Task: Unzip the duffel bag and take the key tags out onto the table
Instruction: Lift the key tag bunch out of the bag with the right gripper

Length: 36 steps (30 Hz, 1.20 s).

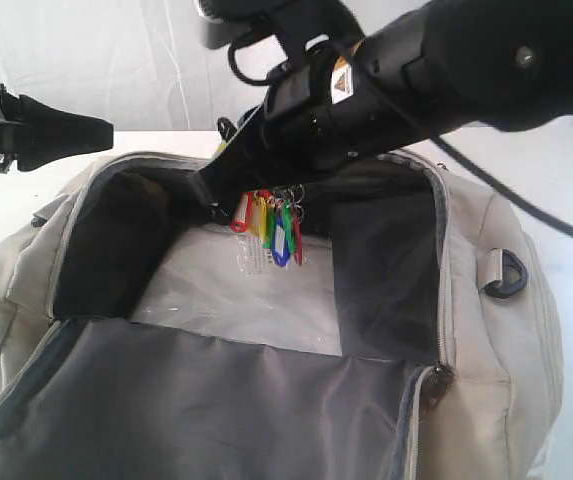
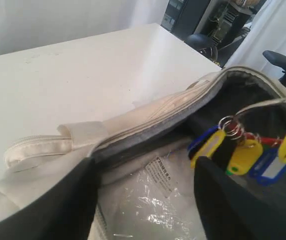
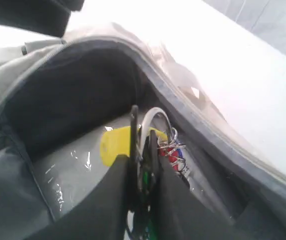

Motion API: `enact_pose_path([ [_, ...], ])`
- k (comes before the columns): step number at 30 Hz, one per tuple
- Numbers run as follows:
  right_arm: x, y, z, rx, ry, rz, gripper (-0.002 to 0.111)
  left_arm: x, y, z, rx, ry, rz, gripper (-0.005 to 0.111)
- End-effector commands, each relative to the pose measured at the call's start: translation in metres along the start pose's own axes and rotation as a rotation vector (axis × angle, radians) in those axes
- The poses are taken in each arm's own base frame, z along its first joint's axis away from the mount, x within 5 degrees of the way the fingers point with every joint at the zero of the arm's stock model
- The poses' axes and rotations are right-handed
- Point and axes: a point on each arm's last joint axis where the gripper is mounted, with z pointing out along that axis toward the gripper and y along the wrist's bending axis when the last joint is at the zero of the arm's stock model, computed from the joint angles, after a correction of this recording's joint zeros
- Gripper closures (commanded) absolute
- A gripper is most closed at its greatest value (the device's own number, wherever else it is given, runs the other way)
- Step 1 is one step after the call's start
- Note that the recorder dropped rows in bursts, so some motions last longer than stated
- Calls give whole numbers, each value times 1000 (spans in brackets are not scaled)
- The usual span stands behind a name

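The cream duffel bag (image 1: pixel 506 340) lies unzipped on the white table (image 2: pixel 83 75), its grey lining showing. My right gripper (image 1: pixel 228 205) is above the opening and is shut on the key tags (image 1: pixel 271 225). Red, yellow, green and blue tags hang from it on their metal ring. In the right wrist view the fingers (image 3: pixel 113 200) pinch the bunch of key tags (image 3: pixel 115 145) above the bag (image 3: pixel 58 100). My left gripper (image 1: pixel 101 128) hovers at the bag's left rim (image 2: pixel 147 125), open and holding nothing (image 2: pixel 145 200).
A clear plastic packet with a white printed label (image 1: pixel 256 290) lies on the bag's floor. A dark D-ring (image 1: pixel 507 273) and a metal zip pull (image 1: pixel 434 378) sit on the bag's right side. A chair and dark cabinets (image 2: pixel 202 42) stand beyond the table edge.
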Motion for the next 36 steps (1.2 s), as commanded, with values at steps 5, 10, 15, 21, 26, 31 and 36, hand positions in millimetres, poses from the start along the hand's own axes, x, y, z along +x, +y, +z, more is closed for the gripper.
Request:
enact_pose_path([
  [5,-25,-6,-92,39,-268,-28,108,-3,0,-2,-44,-11,62,46],
  [10,-28,-10,-144,83,-410,-18,108,-1,10,-2,-153,-3,90,46],
  [15,-20,-17,-180,166,-446,-34,108,16,9,1,-156,33,71,46],
  [21,-4,-30,-202,309,-368,-5,108,23,-1,15,-140,70,109,46],
  [26,3,-33,-210,340,-328,22,108,23,4,20,-270,92,126,47],
  [31,10,-35,-208,365,-245,37,108,24,8,21,-320,100,130,74],
  [36,12,-38,-209,391,-228,26,108,30,16,25,-352,123,117,97],
])
